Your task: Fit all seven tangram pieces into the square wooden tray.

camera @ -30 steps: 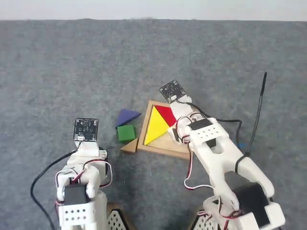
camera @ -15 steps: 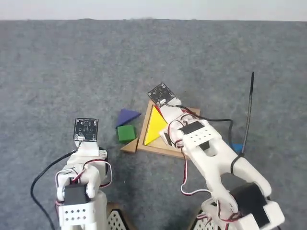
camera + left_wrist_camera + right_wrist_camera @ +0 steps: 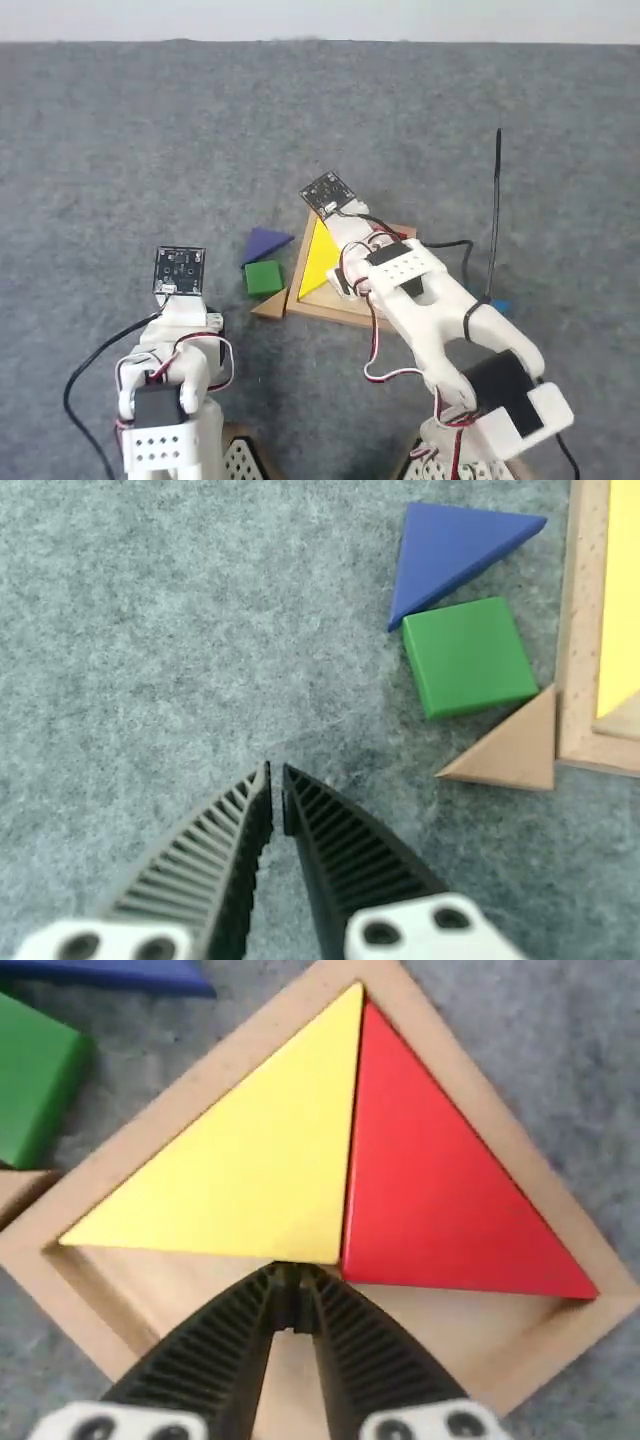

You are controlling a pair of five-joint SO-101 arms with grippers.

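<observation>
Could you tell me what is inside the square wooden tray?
A yellow triangle and a red triangle lie edge to edge in the tray; bare wood shows beside them. The right end effector covers part of that floor.

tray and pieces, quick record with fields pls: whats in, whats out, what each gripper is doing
tray: partly filled, bare floor showing
in tray: yellow triangle and red triangle, edges together
outside tray: blue triangle, green square, tan triangle against the rim
left gripper: shut, holding nothing, away from the loose pieces
right gripper: shut, holding nothing, over the bare tray floor where yellow and red meet
</observation>
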